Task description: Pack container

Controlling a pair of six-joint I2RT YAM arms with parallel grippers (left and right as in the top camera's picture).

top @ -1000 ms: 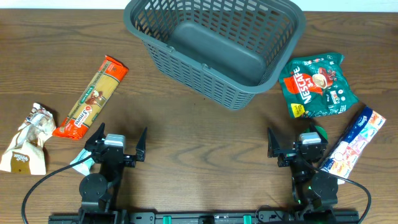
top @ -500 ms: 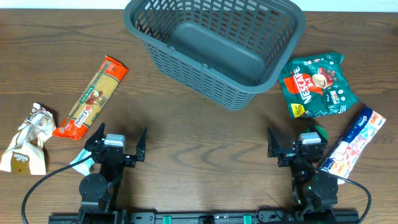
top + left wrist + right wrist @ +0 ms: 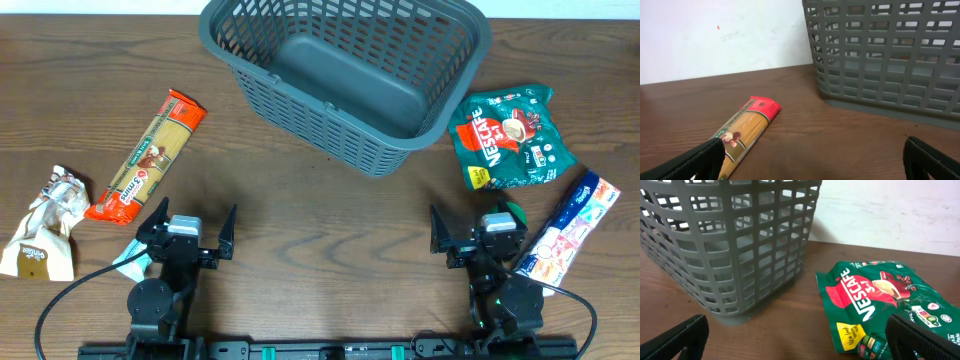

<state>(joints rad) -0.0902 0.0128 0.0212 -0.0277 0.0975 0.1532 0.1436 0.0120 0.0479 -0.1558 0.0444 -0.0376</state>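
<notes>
Left gripper (image 3: 192, 216): jaws spread wide, nothing between them, parked at the near edge. Right gripper (image 3: 477, 222): likewise spread and empty. Against the preceding second we log no change: neither arm nor any packet has shifted.

Outward from the left gripper, the spaghetti packet (image 3: 148, 155) lies to its far left. Beyond the right gripper, the green Nescafé pouch (image 3: 510, 135) lies just beside the container (image 3: 320, 120). The container sits far centre, its base bare.

We judge packing has not begun; the first pick is outstanding.
</notes>
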